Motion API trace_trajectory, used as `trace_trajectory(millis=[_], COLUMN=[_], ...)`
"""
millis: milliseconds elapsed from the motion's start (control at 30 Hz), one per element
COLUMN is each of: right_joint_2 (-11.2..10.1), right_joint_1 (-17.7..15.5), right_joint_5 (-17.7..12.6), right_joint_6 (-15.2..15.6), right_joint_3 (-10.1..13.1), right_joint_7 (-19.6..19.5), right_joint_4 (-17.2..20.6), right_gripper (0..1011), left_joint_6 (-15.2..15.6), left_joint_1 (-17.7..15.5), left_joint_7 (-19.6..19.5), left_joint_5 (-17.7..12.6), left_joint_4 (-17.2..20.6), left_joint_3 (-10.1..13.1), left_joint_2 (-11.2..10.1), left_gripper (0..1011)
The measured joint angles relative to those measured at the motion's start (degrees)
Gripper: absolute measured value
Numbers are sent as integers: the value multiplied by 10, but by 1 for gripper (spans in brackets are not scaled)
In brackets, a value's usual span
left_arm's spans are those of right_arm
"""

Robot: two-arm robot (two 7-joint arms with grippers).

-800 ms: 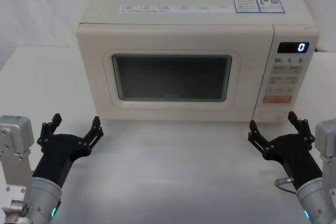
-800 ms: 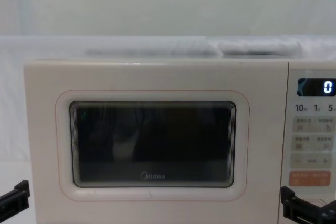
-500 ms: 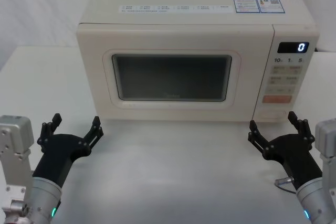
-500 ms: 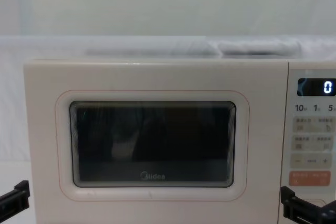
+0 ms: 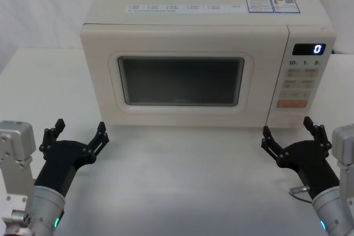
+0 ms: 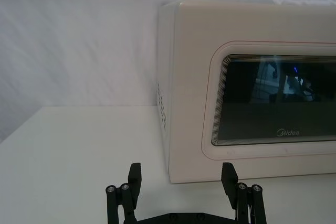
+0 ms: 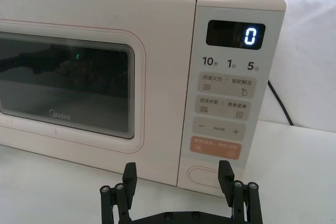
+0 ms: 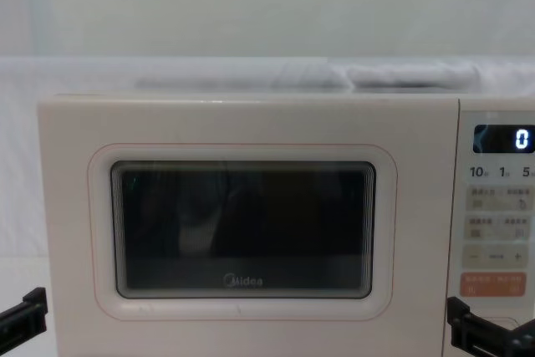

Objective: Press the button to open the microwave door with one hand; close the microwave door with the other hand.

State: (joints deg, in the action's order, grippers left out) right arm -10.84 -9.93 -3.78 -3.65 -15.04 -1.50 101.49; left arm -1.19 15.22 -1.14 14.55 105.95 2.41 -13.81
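The cream-white microwave door with its dark window is closed flush with the body. The wide oval button sits at the bottom of the keypad strip, under the orange key. My right gripper hovers open over the table just in front of and below the keypad, and in the right wrist view its fingers frame the button without touching it. My left gripper is open near the microwave's front left corner, holding nothing.
The microwave stands on a white table against a white wall. Its display reads 0. A black power cord runs behind its right side. A small cable end lies by my right arm.
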Motion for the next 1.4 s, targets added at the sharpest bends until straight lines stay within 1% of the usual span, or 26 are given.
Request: trace_trajectory(millis=[1133,1233,1300,1333,1400], right_joint_2=[0,0,0,0,0], right_joint_1=[0,0,0,0,0], right_joint_5=[0,0,0,0,0], right_joint_6=[0,0,0,0,0], right_joint_3=[0,0,0,0,0], right_joint_7=[0,0,0,0,0], right_joint_4=[0,0,0,0,0], right_gripper=[1002,986,926,926,870], left_joint_6=[0,0,0,0,0], left_joint_1=[0,0,0,0,0], left_joint_7=[0,0,0,0,0], left_joint_5=[0,0,0,0,0], left_joint_4=[0,0,0,0,0], left_joint_3=[0,0,0,0,0], left_joint_2=[0,0,0,0,0], left_gripper=[1001,1001,1001,1001,1001])
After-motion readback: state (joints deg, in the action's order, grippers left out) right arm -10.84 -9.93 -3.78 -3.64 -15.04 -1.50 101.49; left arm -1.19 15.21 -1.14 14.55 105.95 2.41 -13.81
